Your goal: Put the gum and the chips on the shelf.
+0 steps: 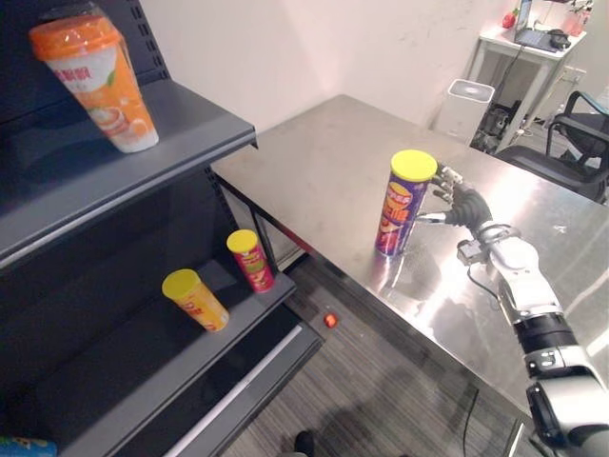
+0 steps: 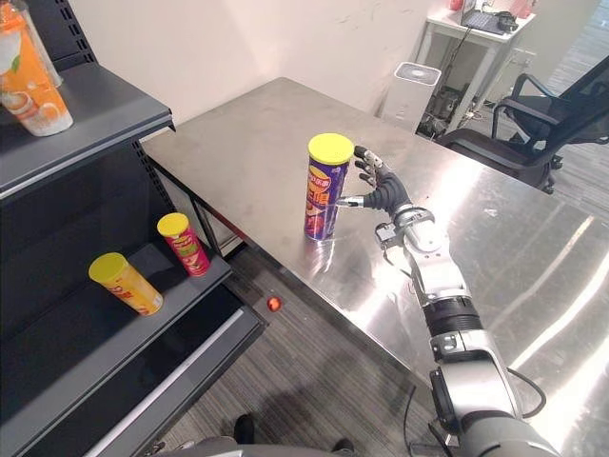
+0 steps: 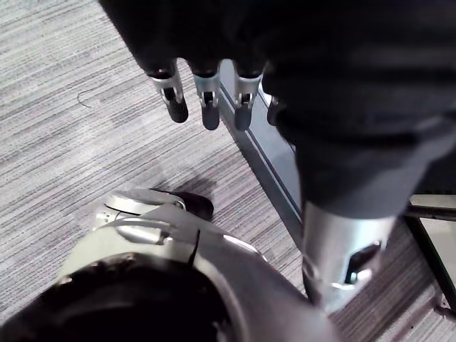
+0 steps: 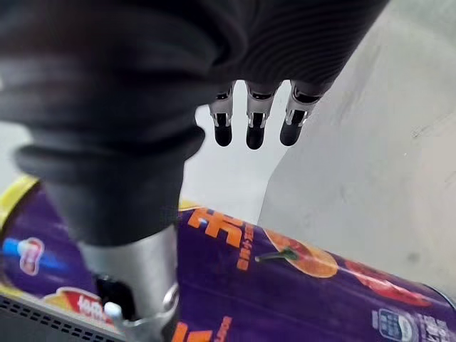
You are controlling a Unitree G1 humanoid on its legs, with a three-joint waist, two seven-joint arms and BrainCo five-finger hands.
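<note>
A purple chips can (image 1: 402,205) with a yellow lid stands upright near the front edge of the steel table (image 1: 324,162). My right hand (image 1: 466,205) is just to its right at the height of its upper half, open, with the thumb pointing at the can's side. In the right wrist view the can (image 4: 285,285) lies close under the straight fingers (image 4: 255,121), and nothing is gripped. My left hand (image 3: 206,100) hangs over the carpet beside the shelf's base, fingers relaxed and holding nothing. The dark shelf (image 1: 181,124) stands to the left.
An orange cup (image 1: 95,81) stands on the upper shelf board. A yellow-lidded can (image 1: 195,299) and a red can (image 1: 250,259) stand on the lower board (image 1: 143,352). A small red thing (image 1: 330,320) lies on the floor. A white bin (image 1: 469,100) and an office chair (image 1: 571,143) stand behind the table.
</note>
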